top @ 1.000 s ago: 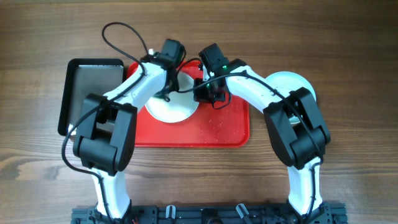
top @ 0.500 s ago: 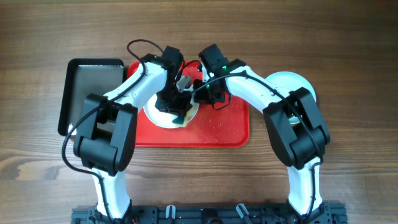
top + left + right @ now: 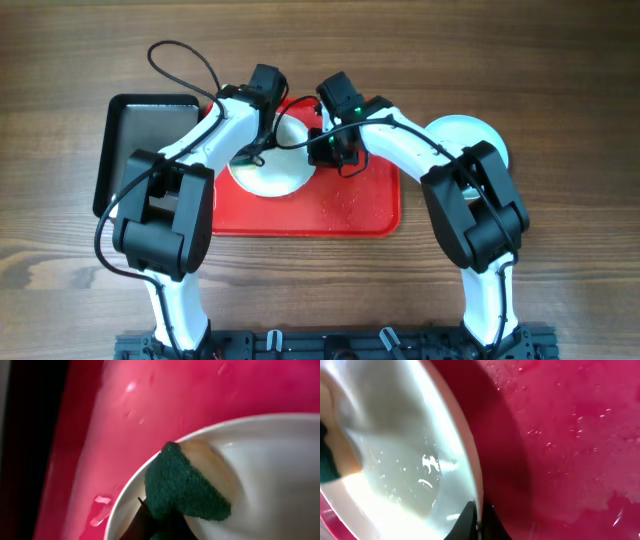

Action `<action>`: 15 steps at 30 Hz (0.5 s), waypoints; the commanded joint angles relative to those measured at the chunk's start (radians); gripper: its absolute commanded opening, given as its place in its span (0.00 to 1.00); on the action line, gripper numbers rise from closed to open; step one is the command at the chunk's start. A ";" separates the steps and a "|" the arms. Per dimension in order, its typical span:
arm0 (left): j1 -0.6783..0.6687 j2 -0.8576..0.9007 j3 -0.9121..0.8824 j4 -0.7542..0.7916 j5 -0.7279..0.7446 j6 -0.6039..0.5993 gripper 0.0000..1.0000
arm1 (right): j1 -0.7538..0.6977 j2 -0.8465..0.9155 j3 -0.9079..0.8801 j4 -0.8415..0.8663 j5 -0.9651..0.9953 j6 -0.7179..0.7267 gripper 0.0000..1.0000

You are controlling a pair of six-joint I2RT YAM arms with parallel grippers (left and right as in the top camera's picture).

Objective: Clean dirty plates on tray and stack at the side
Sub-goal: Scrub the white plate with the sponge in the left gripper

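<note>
Overhead view: white plate [image 3: 272,172] sits on the red tray's [image 3: 350,210] left half. The left gripper [image 3: 150,522] is clamped on a green sponge [image 3: 182,490] at the plate's edge, and the right gripper [image 3: 477,522] is pinching its rim.

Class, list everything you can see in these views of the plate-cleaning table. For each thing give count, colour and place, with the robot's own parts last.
tray: one, red, middle of the table, wet with droplets.
white plate: one, white, on the tray's left part, wet.
sponge: one, green with a yellowish layer, at the white plate's rim.
pale plate: at least one, pale bluish, on the table right of the tray, partly hidden.
black tray: one, black, just left of the red tray.
table: one, brown wood, under everything.
left end effector: one, black, shut on the sponge.
right end effector: one, black, shut on the white plate's rim.
</note>
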 commanded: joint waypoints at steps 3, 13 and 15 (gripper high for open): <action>0.008 0.021 -0.005 0.188 0.409 0.103 0.04 | -0.003 0.031 -0.022 -0.015 0.021 -0.023 0.04; -0.050 0.021 -0.004 0.045 0.858 0.461 0.04 | -0.003 0.031 -0.022 -0.015 0.021 -0.024 0.04; -0.051 0.021 -0.005 -0.056 0.852 0.565 0.04 | -0.003 0.031 -0.022 -0.015 0.021 -0.023 0.04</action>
